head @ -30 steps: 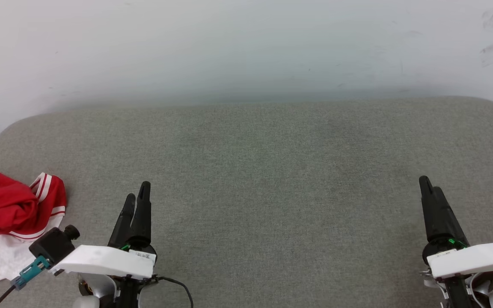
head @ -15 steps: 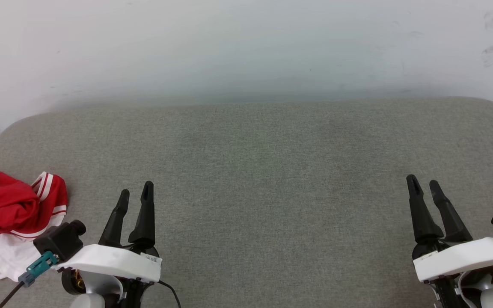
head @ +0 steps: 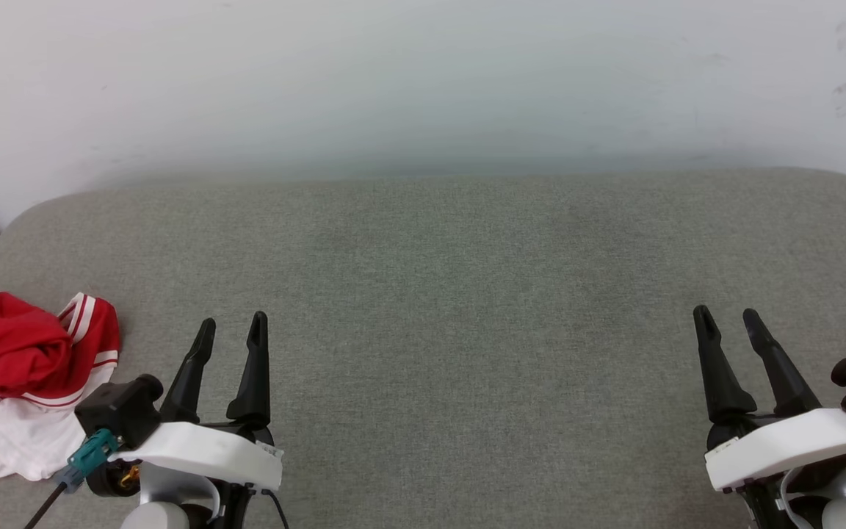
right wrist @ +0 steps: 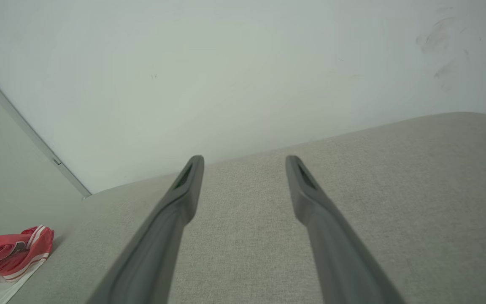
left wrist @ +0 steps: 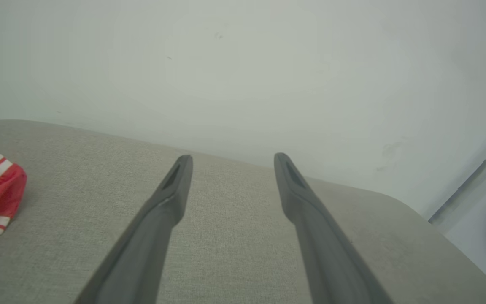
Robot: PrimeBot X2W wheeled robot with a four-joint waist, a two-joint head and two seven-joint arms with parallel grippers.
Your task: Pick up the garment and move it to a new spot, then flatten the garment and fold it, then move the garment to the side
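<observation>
Left gripper [head: 232, 321] and right gripper [head: 725, 314] both spread open, empty — garment [head: 4, 360] bunched at cushion [head: 430, 294] left edge. Sloppy grab probably snags one sleeve or shoves it overboard.

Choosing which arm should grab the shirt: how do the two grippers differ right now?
The left gripper sits close beside the crumpled shirt; the right gripper is far across the cushion. The left gripper leans slightly rightward in the head view, the right gripper leftward. Both are open and empty.
</observation>
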